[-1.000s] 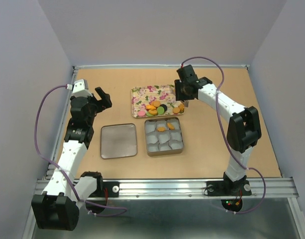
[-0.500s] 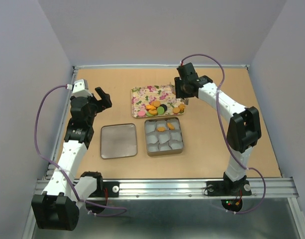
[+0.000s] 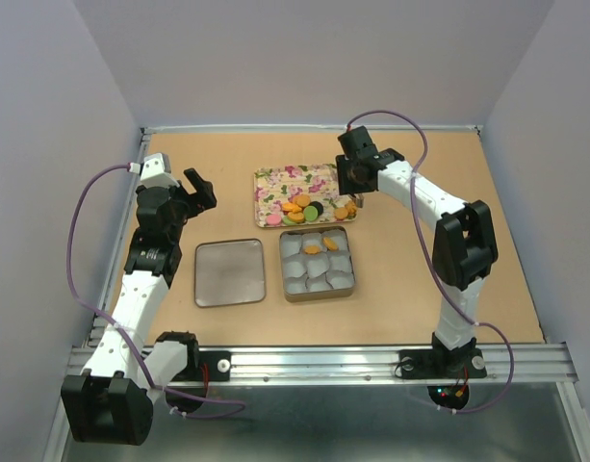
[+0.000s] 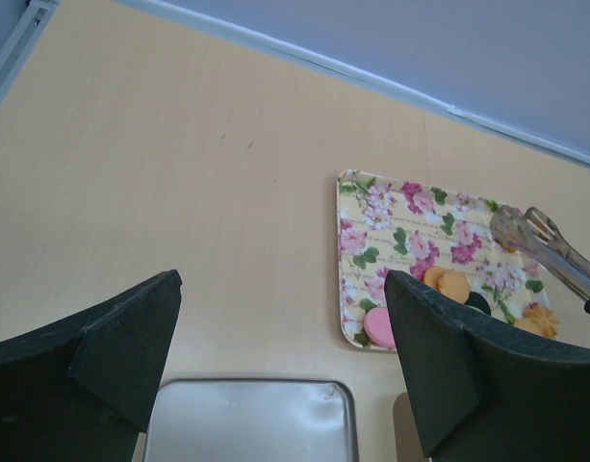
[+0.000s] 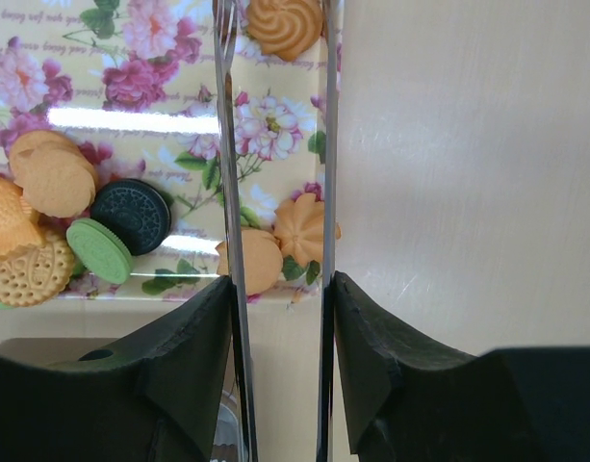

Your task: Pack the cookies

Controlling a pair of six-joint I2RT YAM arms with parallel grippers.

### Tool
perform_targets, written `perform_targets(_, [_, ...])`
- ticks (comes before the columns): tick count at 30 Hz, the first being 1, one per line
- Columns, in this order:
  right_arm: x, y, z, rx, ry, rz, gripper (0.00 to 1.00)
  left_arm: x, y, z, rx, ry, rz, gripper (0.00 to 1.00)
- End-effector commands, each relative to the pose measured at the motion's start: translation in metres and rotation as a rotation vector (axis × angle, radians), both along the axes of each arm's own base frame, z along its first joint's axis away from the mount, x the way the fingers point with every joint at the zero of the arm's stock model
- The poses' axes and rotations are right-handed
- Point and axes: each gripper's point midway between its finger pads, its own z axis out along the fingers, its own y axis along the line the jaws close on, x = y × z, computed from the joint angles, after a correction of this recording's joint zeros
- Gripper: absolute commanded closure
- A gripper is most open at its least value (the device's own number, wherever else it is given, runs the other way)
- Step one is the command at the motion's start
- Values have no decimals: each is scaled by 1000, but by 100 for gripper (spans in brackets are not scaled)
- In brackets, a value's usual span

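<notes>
1. The right gripper (image 5: pixel 280 308) is clamped on a pair of thin metal tongs (image 5: pixel 329 144), whose blades stand apart over the right edge of the rectangular floral-patterned tray (image 5: pixel 131 58).
2. The right blade appears to lie at or past the tray's rim. If it is lowered there, the rim could be struck and the tray shifted or tipped.
3. A cookie could be cracked if the blades are squeezed too hard, or dropped on the way to the square metal tin (image 3: pixel 353 269) if they are held too loosely.
4. The tongs themselves could slip in the jaws, since only smooth narrow strips are gripped.
5. The small round flat cookies (image 3: pixel 304 209) are mostly piled on the near part of the tray. A few orange ones are already laid in the white paper cups (image 3: pixel 304 279) of the tin.
6. Plain orange discs, orange rosettes, a green disc (image 5: pixel 99 250) and a dark embossed one (image 5: pixel 131 214) are seen; some overlap.
7. The left gripper (image 4: pixel 280 284) is spread wide and empty, held well apart from the tray, beyond the square metal lid (image 3: pixel 229 273).
</notes>
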Motion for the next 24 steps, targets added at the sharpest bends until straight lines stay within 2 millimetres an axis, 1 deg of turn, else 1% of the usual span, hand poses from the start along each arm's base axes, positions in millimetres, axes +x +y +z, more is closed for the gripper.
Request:
perform_targets(1, [12,-4,17,-17,-71,-18,50,4,-1,29,5,-71,0,2])
perform_targets(4, [10,-9,20,-31,-79,-27,50,4,-1,28,7,-67,0,2])
perform_targets(7, [7,-9,16,-32,-66,-25,50,5,-1,29,4,-71,-3,2])
perform_targets(13, [-4,4,3,36,-8,11,51,5,-2,29,3,-69,-4,2])
perform_targets(17, [-10,9,-5,61,22,23,51,6,-3,28,0,-67,-10,2])
perform_targets(22, [-12,11,-6,75,32,29,51,6,-4,28,-3,-66,-13,2])
perform_targets(24, [-13,17,-4,102,37,41,51,6,-3,28,-3,-67,-11,2])
